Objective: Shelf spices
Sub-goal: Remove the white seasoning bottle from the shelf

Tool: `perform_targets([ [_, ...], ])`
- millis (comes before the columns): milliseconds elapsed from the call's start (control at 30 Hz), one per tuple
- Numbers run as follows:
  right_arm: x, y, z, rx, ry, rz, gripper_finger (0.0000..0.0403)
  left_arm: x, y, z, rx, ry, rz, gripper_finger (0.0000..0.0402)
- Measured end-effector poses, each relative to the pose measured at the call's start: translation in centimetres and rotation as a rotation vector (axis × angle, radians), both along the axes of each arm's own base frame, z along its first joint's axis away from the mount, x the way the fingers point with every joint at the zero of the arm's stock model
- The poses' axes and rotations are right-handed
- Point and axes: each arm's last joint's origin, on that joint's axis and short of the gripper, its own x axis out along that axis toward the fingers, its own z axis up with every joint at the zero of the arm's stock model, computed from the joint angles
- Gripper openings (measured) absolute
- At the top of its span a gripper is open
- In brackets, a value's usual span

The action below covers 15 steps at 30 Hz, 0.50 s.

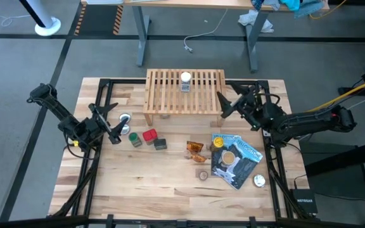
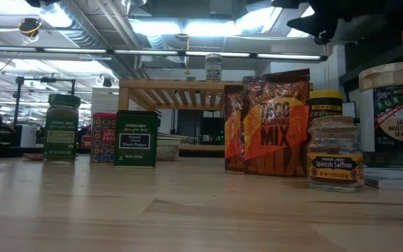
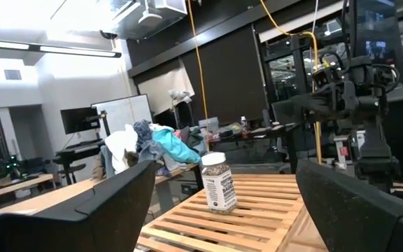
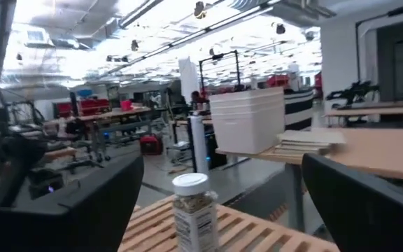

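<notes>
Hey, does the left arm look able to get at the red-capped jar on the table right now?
Probably yes. The left gripper hangs open close to the red-capped jar, with a green-capped jar and a dark tin beside it and nothing visibly blocking from above.

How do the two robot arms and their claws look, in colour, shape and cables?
Both arms are black, built of jointed segments. The left claw and the right claw each have two dark, broad, flat fingers. A yellow cable runs along the right arm. No markings are readable.
</notes>
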Motion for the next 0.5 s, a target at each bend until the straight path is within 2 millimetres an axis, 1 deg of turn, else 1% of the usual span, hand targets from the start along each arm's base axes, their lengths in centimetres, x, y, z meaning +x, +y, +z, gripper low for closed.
perform_targets([
  [133,0.0,0.0,0.2,0.050,-0.081,0.073,0.0392,0.1,-0.1,-0.1,0.020,0.022,0.000,0.0340],
  [233,0.0,-0.7,0.5,0.019,-0.097,0.129,0.0392,0.2,-0.2,-0.3,0.038,0.042,0.000,0.0340],
  [300,0.3,-1.5,0.9,-0.017,-0.053,0.210,0.0392,0.3,-0.3,-0.3,0.045,0.049,0.000,0.0340],
  [367,1.0,-2.5,1.7,-0.010,0.000,0.283,0.0390,0.3,-0.3,-0.4,0.050,0.054,0.000,0.0340],
  [433,1.9,-3.8,2.3,0.024,0.098,0.311,0.0384,0.3,-0.3,-0.4,0.047,0.053,-0.001,0.0340],
  [500,3.0,-5.2,2.6,0.064,0.221,0.295,0.0376,0.3,-0.3,-0.4,0.043,0.050,-0.002,0.0340],
])
